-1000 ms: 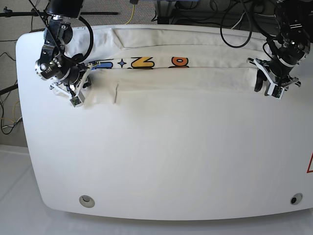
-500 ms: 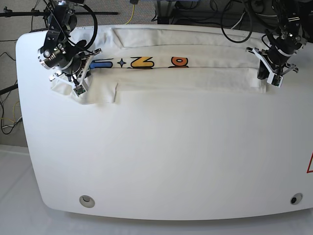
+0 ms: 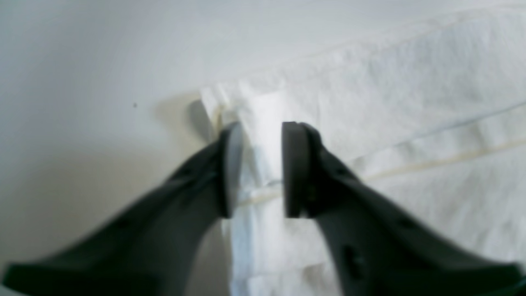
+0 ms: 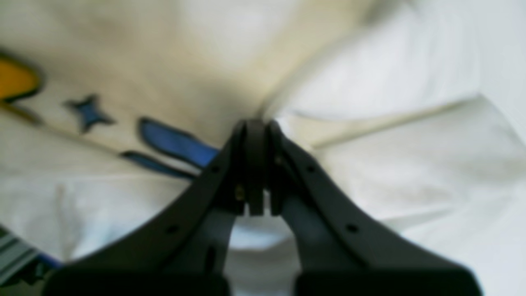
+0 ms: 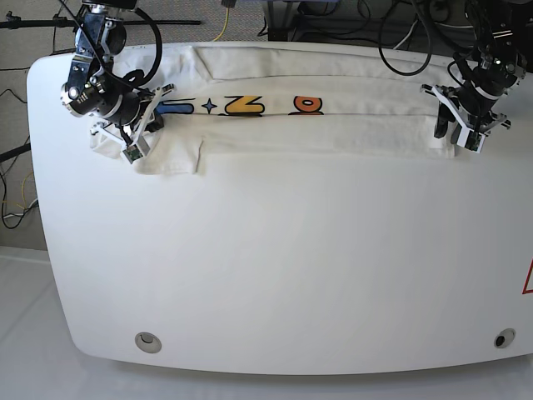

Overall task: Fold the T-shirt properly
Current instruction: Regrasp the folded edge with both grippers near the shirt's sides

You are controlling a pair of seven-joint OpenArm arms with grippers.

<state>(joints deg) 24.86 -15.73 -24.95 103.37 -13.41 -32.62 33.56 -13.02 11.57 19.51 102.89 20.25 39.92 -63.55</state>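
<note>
The white T-shirt [image 5: 333,133] lies as a long folded band along the table's far side, with blue, yellow and orange print showing in a strip. My right gripper [image 5: 132,152] is at the band's left end. In the right wrist view this gripper [image 4: 254,131] is shut, and the T-shirt [image 4: 390,164] bunches into creases at its tips, beside the blue print. My left gripper [image 5: 455,137] hovers at the band's right end. The left wrist view shows it [image 3: 263,135] open, its pads astride the hemmed edge of the T-shirt [image 3: 411,102].
The white table [image 5: 291,267] stretches bare toward the front, with a round fitting near each front corner [image 5: 148,341] [image 5: 502,338]. Cables and stands crowd the floor beyond the far edge. A red mark [image 5: 528,279] shows at the right border.
My right gripper has carried the shirt's left corner toward the far edge, dragging the loose flap with it. My left gripper has shifted slightly farther back onto the shirt's right end.
</note>
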